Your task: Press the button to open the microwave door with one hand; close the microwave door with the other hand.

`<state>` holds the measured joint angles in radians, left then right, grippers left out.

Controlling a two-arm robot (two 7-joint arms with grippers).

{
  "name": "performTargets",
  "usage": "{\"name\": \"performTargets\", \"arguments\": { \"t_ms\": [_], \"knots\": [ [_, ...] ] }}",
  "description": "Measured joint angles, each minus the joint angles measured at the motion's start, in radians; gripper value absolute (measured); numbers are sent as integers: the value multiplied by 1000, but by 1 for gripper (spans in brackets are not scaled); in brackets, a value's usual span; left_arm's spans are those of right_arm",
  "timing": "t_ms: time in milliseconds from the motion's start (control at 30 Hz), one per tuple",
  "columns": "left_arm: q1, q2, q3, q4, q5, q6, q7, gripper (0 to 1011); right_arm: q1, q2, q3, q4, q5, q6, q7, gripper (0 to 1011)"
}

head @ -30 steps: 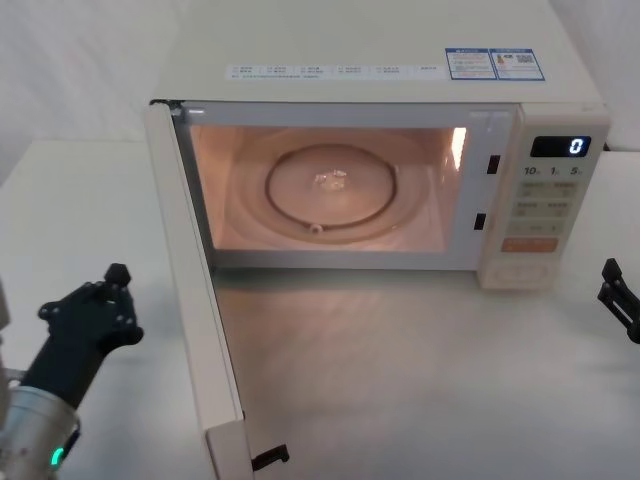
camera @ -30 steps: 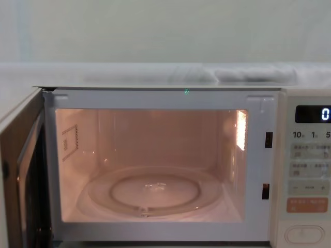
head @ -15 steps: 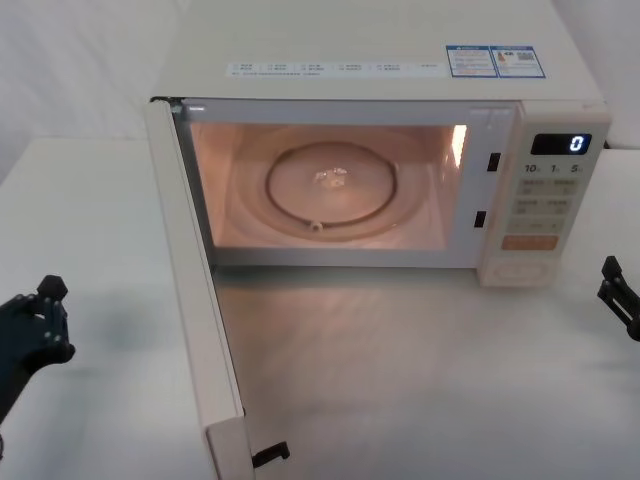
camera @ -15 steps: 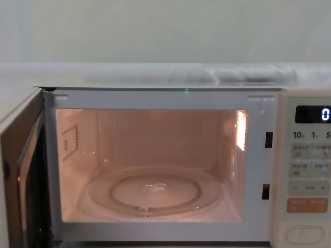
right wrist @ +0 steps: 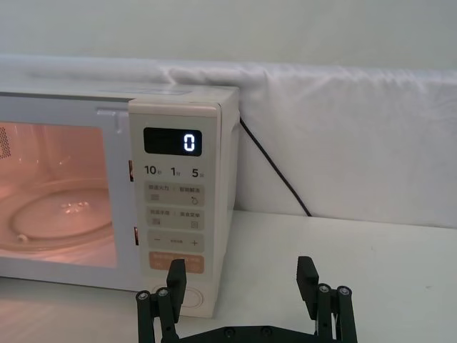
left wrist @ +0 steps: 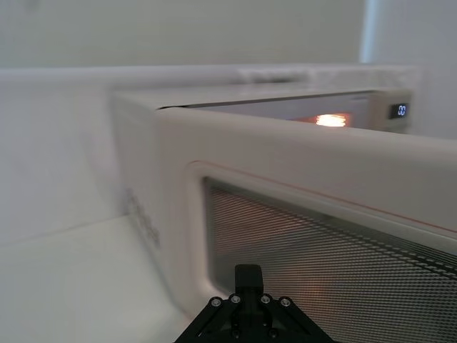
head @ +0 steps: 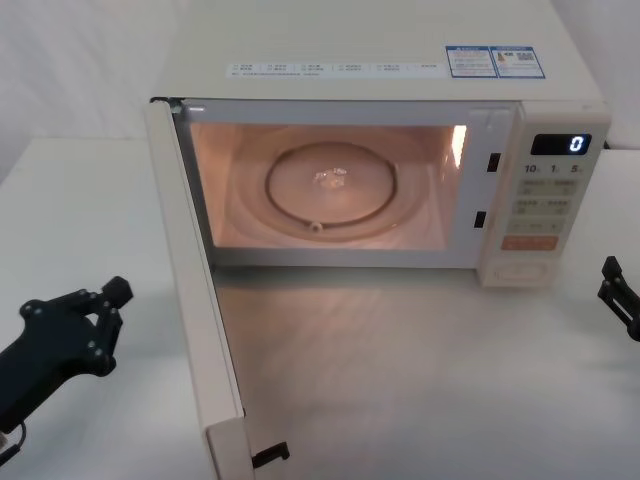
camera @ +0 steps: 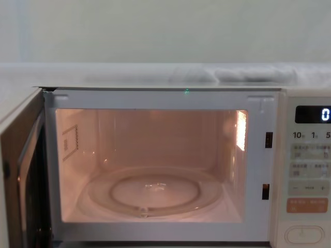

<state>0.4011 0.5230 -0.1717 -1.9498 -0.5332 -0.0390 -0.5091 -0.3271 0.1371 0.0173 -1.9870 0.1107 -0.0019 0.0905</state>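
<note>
Left claw (head: 100,305) back nearer microwave door (head: 195,290), jaws closed, just outside it

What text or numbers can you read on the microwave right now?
"0": lit display atop the control panel.
"10", "1", "5": printed row under the display.
"-" and "+": panel button row.
Other button captions, the orange button and the top stickers: too small to read.
</note>
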Motion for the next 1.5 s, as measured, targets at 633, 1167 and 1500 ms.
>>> {"name": "performTargets", "arguments": {
  "t_ms": [633,1167,1500],
  "knots": [
    [-13,127,-35,42,-228,-3,-212,0,0,0,0,0,0,0,0,1002],
    [-38,156,-16,29,-338,-17,-263,0,0,0,0,0,0,0,0,1002],
    [-140,187,111,44,-298,-11,-244,0,0,0,0,0,0,0,0,1002]
  ]
}}
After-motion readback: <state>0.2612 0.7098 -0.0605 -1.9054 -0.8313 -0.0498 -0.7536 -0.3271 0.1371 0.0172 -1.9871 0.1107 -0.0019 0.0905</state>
